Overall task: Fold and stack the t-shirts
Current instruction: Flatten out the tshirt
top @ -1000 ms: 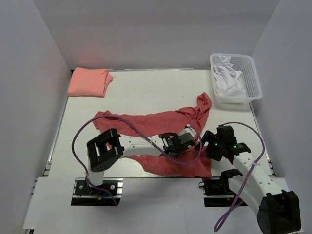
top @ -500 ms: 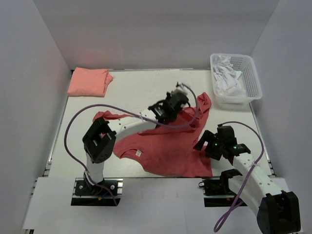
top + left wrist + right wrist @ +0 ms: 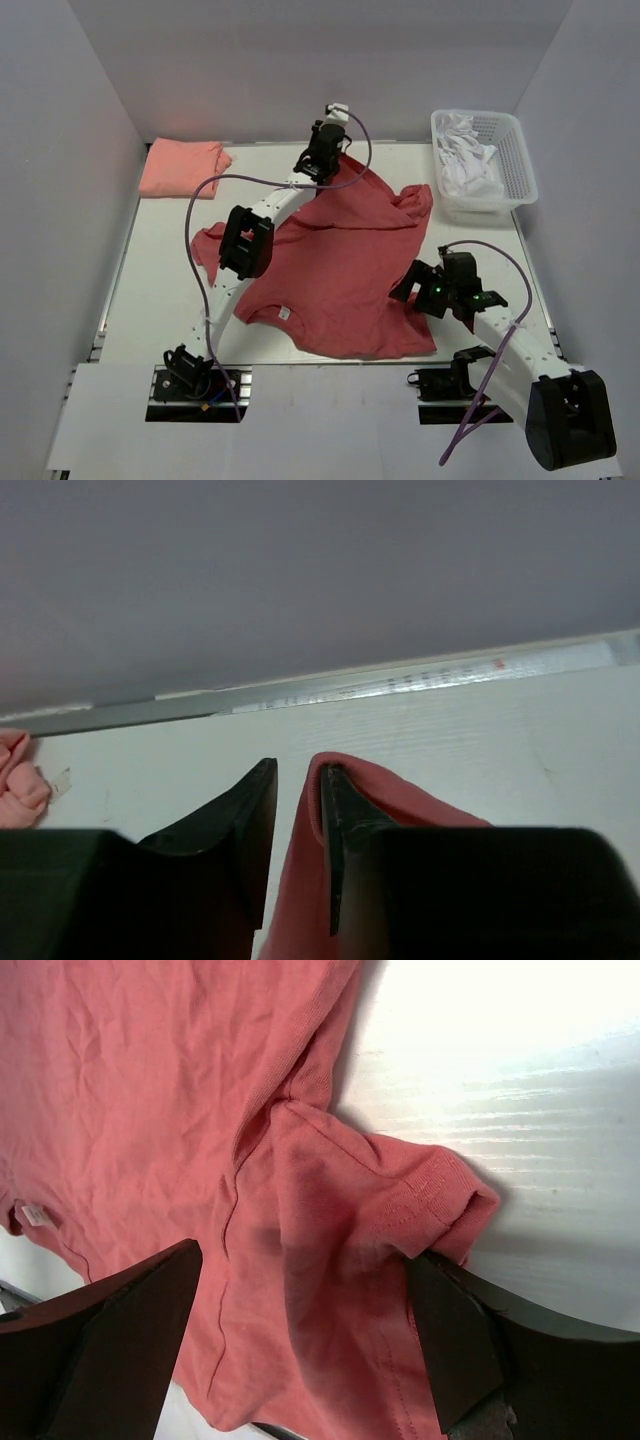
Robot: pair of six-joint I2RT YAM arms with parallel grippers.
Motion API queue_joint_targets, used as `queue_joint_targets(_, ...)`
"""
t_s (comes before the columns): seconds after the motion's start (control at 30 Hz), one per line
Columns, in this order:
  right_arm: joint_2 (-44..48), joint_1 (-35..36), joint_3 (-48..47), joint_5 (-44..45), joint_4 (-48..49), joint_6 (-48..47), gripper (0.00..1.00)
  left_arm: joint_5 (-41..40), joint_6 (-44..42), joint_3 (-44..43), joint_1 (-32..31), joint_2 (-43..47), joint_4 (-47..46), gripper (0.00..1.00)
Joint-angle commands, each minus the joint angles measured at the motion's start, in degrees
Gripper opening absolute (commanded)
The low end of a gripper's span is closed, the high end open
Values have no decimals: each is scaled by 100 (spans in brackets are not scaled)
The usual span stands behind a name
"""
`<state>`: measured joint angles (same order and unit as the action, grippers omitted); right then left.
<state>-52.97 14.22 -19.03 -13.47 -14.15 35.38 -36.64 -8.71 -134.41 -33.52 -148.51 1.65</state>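
Note:
The brick-red t-shirt lies spread open across the middle of the table, neck label near the front. My left gripper is stretched to the far edge at the shirt's far hem. In the left wrist view its jaws stand a narrow gap apart, and the hem is draped over one finger. My right gripper is open, low over the shirt's right sleeve. Its jaws straddle the fabric. The salmon-pink t-shirt lies folded at the far left.
A white plastic basket holding white cloth stands at the far right. Grey walls enclose the table on three sides. A metal rail runs along the far edge. The salmon shirt's edge shows in the left wrist view.
My left gripper swept from the near middle to the far edge, dragging the red shirt's hem with it, so the bunched shirt is now spread out. My right gripper barely moved.

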Motion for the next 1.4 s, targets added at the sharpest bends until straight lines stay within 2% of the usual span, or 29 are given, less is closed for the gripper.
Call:
queue_joint_targets(0.0, -161, -7, 312, 187, -211, -294, 89, -70, 297, -538, 336, -63, -807, 36)
queue_joint_targets(0.07, -126, -7, 338, 222, -228, -312, 89, 59, 931, -840, 529, -231, -683, 41)
queue_joint_targets(0.13, -56, -7, 382, 231, -263, -330, 89, 201, 1473, -605, 784, -153, -955, 42)
queue_joint_targets(0.2, -12, -7, 409, 170, -246, -364, 89, 569, 1775, -551, 917, -152, -1018, 84)
queue_joint_targets(0.23, 41, -7, 417, 170, -255, -347, 89, 745, 1846, -551, 995, -152, -1070, 100)
queue_joint_targets(0.4, 252, -15, 496, 301, -193, -347, 89, 1440, 1847, -438, 996, 102, -913, 100)
queue_joint_targets(0.47, 419, 2, 514, 302, -167, -338, 90, 1589, 1960, -71, 996, 339, -842, 100)
queue_joint_targets(0.57, 586, 2, 435, 293, -333, -443, 90, 2274, 1725, 117, 996, 779, -579, 100)
queue_joint_targets(0.63, 673, 11, 365, 258, -369, -522, 90, 2276, 1654, 64, 996, 989, -297, 100)
queue_joint_targets(0.77, 875, 11, 224, 266, -492, -707, 90, 2276, 1478, 363, 996, 1306, -297, 100)
queue_joint_targets(0.87, 937, 28, 136, 293, -632, -786, 90, 2530, 1250, 110, 996, 1254, 54, 100)
queue_joint_targets(0.97, 929, 20, 39, 223, -668, -804, 90, 2268, 1170, -33, 996, 1052, 213, 100)
queue_joint_targets(1.2, 754, 46, -354, 213, -860, -996, 90, 2424, 1697, 380, 1111, 1051, 432, 100)
queue_joint_targets(1.3, 578, 46, -646, 380, -879, -1050, 90, 2425, 1644, 949, 1111, 1541, 433, 100)
queue_joint_targets(1.37, 437, 72, -988, 529, -677, -1094, 90, 2513, 1899, 1275, 1111, 1929, 660, 100)
